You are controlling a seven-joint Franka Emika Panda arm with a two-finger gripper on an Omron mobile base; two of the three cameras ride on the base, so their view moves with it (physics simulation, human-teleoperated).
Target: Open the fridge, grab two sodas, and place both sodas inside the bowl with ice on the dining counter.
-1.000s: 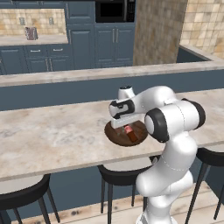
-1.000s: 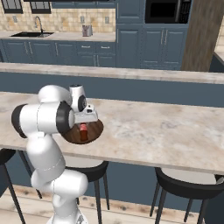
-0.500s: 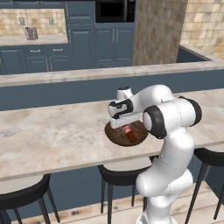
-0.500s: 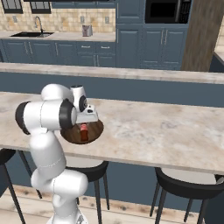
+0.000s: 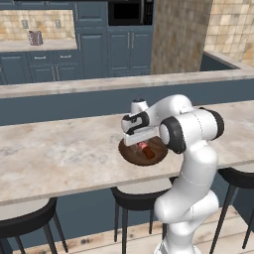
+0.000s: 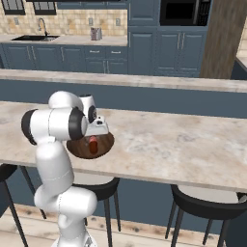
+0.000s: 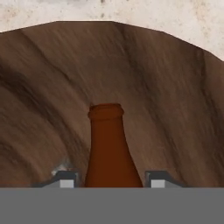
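Just then the claw (image 7: 111,179) was still closed around the cola bottle (image 7: 111,148) held over the bowl (image 5: 130,151) on the dining counter (image 5: 59,154): one soda not yet released. Beyond, a raised ledge (image 5: 99,85) and blue cabinets (image 5: 119,49); nothing blocked a retreat.

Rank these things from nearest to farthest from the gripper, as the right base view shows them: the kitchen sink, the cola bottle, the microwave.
1. cola bottle: in the gripper's fingers, over the bowl.
2. kitchen sink: on the far worktop, upper left.
3. microwave: in the far cabinets, upper right.
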